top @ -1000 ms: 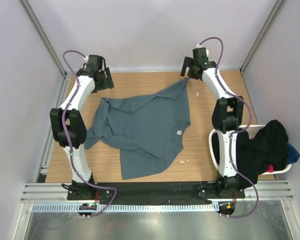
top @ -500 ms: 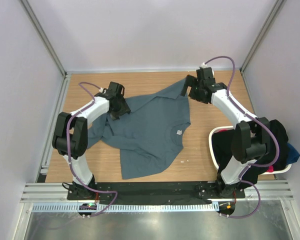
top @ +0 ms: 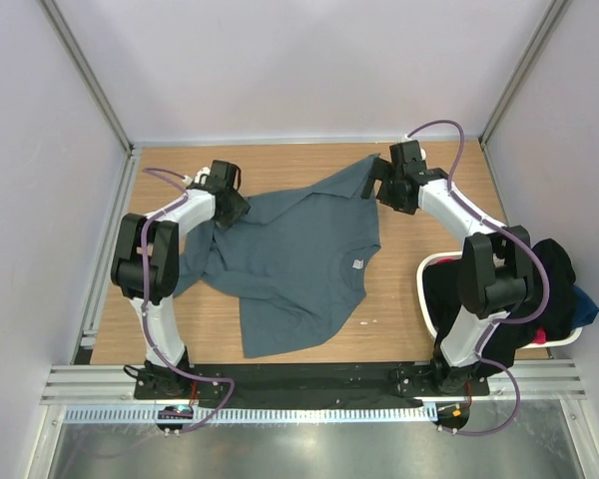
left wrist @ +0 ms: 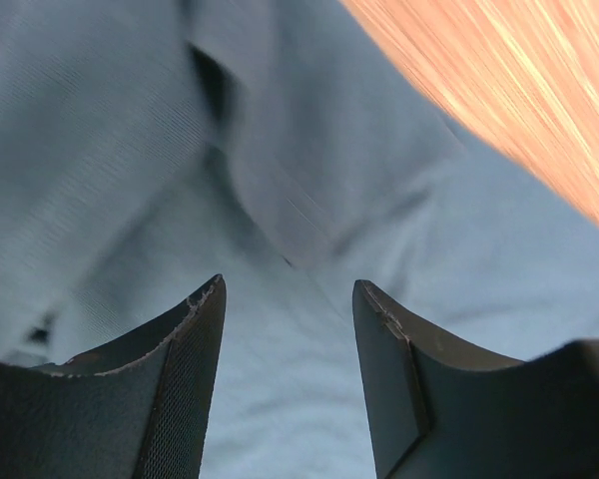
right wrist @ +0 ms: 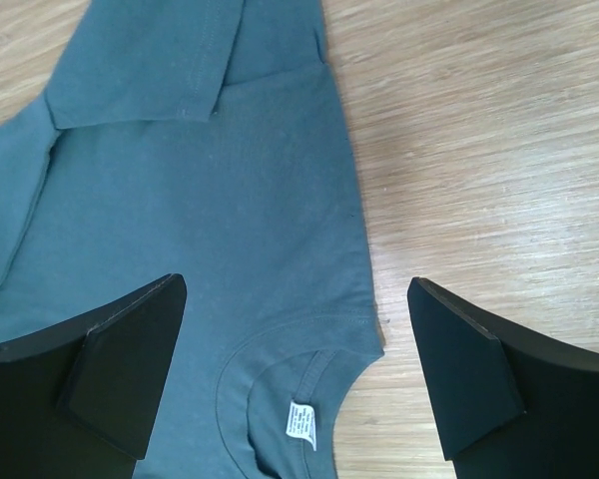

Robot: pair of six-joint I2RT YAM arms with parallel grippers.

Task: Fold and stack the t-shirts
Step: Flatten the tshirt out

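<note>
Wooden bench carried a spread slate-blue t-shirt; left end effector stood apart over its cloth, right end effector wide apart above its collar.

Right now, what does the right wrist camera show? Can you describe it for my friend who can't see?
A slate blue-grey t-shirt lies on a wooden table, its round neck and small white label near the bottom. The right claw hangs above it, wide open, its two black fingers at the lower corners.
</note>
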